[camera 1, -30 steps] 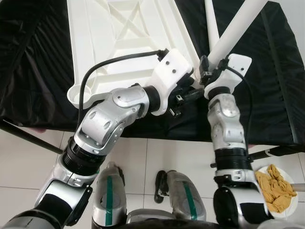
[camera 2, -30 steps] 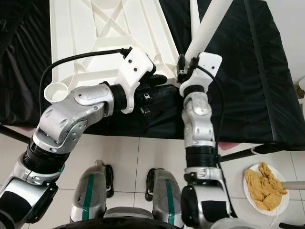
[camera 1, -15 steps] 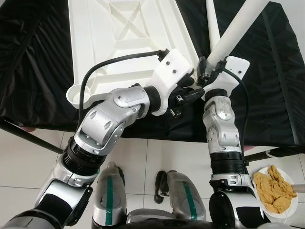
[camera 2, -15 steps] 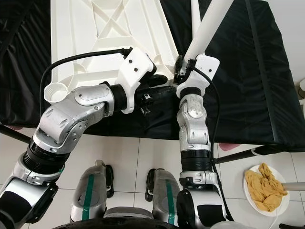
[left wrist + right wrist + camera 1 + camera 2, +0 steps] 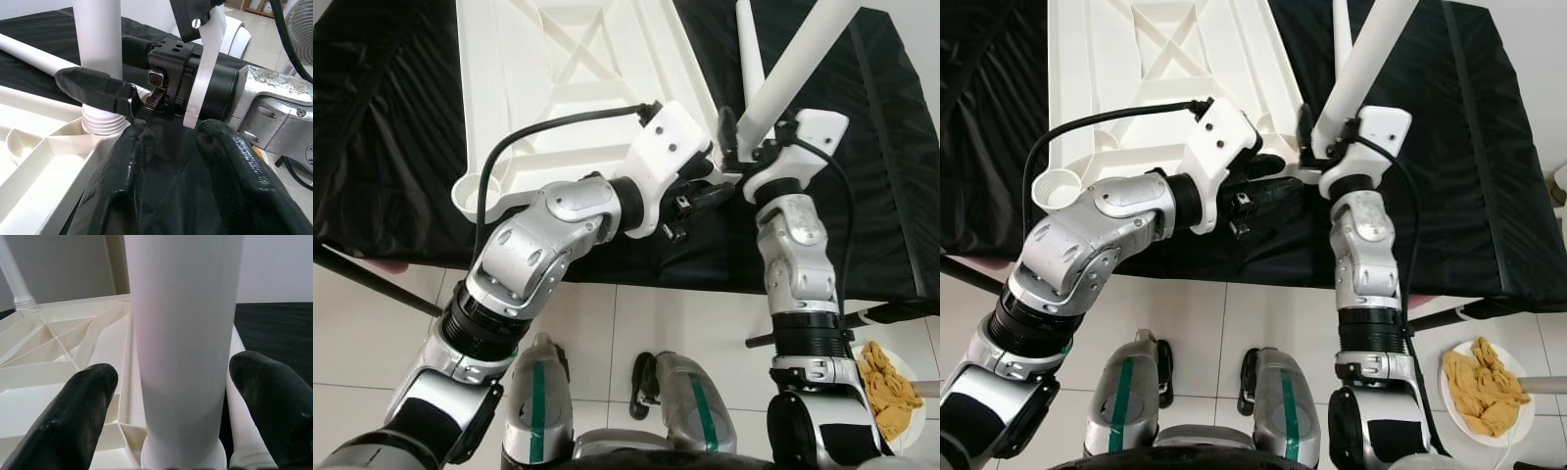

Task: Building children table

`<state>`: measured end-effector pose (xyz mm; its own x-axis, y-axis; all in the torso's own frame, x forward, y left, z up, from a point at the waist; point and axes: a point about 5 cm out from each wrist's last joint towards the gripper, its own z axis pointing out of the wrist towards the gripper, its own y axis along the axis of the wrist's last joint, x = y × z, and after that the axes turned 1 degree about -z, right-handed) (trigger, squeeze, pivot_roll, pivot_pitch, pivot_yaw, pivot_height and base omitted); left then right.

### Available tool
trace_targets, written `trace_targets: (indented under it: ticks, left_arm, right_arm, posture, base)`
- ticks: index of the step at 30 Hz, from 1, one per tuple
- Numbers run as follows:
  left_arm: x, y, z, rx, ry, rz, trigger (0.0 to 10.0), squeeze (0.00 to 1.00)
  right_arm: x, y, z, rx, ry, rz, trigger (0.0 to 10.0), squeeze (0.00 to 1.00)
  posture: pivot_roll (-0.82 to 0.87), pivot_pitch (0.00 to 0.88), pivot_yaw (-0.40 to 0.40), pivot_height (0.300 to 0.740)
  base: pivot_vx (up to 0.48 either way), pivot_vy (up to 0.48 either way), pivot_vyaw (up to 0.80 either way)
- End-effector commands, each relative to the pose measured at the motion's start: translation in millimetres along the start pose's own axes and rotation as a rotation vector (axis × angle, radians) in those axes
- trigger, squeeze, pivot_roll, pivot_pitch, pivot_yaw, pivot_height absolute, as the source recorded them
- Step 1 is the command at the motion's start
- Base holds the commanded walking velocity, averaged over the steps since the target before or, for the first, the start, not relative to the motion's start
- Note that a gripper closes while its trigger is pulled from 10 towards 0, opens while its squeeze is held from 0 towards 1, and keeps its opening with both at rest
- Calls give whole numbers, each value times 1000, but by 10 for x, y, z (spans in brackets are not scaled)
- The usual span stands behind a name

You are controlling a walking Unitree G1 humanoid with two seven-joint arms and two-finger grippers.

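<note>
The white plastic tabletop point(image 5: 558, 78) lies upside down on a black cloth. A white leg point(image 5: 793, 69) stands tilted in the socket at its near right corner, its ribbed base point(image 5: 100, 122) at the rim. My right gripper point(image 5: 736, 137) is open around the lower part of this leg, and one finger point(image 5: 73, 421) stands clear of the tube. My left gripper point(image 5: 705, 191) is open just beside that corner, nothing between its fingers point(image 5: 132, 161). A second white leg point(image 5: 749, 39) lies on the cloth behind.
The near left corner socket point(image 5: 470, 191) is an open round cup. The black cloth point(image 5: 1489, 176) hangs over the support's front edge above the tiled floor. A white plate with yellow pieces point(image 5: 1484, 387) sits on the floor at the right, by a dark bar point(image 5: 372, 279).
My right wrist and forearm have swung to the right around the leg, which stays in the corner socket. My left arm has held still.
</note>
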<state>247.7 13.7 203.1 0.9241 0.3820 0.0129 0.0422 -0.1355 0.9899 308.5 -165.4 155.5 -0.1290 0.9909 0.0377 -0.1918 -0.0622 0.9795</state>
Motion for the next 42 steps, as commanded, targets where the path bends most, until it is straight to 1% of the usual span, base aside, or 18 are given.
trace_targets:
  ticks: [1, 3, 4, 6, 7, 8, 9, 10, 11, 12, 14, 17, 20, 24, 33, 34, 42]
  left_arm:
    - [-44, 20, 22, -5, -32, 9, 10000, 0]
    - [-44, 20, 22, -5, -32, 9, 10000, 0]
    - [-43, 23, 19, -5, -33, 9, 10000, 0]
    - [-43, 23, 19, -5, -33, 9, 10000, 0]
    - [-38, 26, 16, -4, -33, 9, 10000, 0]
    - [-38, 26, 16, -4, -33, 9, 10000, 0]
    - [-30, 30, 15, -3, -32, 11, 10000, 0]
    - [-30, 30, 15, -3, -32, 11, 10000, 0]
    - [-16, 38, 11, -2, -29, 14, 10000, 0]
    - [-13, 40, 10, -2, -28, 15, 10000, 0]
    - [-13, 40, 10, -2, -28, 15, 10000, 0]
    - [-6, 40, 4, 0, -26, 16, 10000, 0]
    - [-4, 41, 1, 1, -26, 16, 10000, 0]
    - [-5, 43, -2, 4, -30, 16, 10000, 0]
    - [-1, 47, -4, 9, -37, 20, 10000, 0]
    - [-5, 49, -1, 10, -41, 21, 10000, 0]
    - [-7, 52, -3, 11, -45, 23, 10000, 0]
  right_arm:
    - [-78, -17, 4, 11, 45, -9, 10000, 1000]
    - [-78, -17, 4, 11, 45, -9, 10000, 1000]
    - [-137, -16, 17, 20, 87, -36, 10000, 98]
    - [-137, -16, 17, 20, 87, -36, 10000, 98]
    - [-202, -19, 38, 30, 144, -59, 10000, 0]
    - [-202, -19, 38, 30, 144, -59, 10000, 0]
    - [-260, -41, 64, 45, 201, -82, 10000, 0]
    - [-260, -41, 64, 45, 201, -82, 10000, 0]
    - [-336, -67, 104, 64, 279, -76, 10000, 0]
    - [-357, -73, 116, 69, 294, -73, 10000, 0]
    - [-357, -73, 116, 69, 294, -73, 10000, 0]
    - [-402, -91, 148, 85, 338, -54, 10000, 0]
    - [-409, -92, 158, 87, 352, -56, 10000, 0]
    - [-417, -122, 191, 107, 410, -51, 10000, 0]
    - [-441, -175, 277, 110, 439, -54, 10000, 0]
    - [-452, -188, 279, 113, 439, -47, 0, 0]
    - [-457, -197, 278, 106, 454, -46, 0, 0]
  posture:
    - [34, 0, -68, 740]
    - [34, 0, -68, 740]
    - [31, 4, -64, 740]
    - [31, 4, -64, 740]
    - [32, 8, -61, 740]
    - [32, 8, -61, 740]
    - [31, 10, -57, 740]
    - [31, 10, -57, 740]
    - [34, 18, -53, 740]
    - [35, 18, -52, 740]
    - [35, 18, -52, 740]
    - [37, 21, -48, 740]
    - [38, 26, -46, 740]
    - [41, 28, -40, 740]
    - [40, 23, -30, 740]
    - [40, 23, -26, 740]
    - [40, 25, -26, 740]
  base:
    - [0, 0, 0]
    - [0, 0, 0]
    - [0, 0, 0]
    - [0, 0, 0]
    - [0, 0, 0]
    - [0, 0, 0]
    - [0, 0, 0]
    - [0, 0, 0]
    - [0, 0, 0]
    - [0, 0, 0]
    - [0, 0, 0]
    - [0, 0, 0]
    - [0, 0, 0]
    - [0, 0, 0]
    - [0, 0, 0]
    - [0, 0, 0]
    - [0, 0, 0]
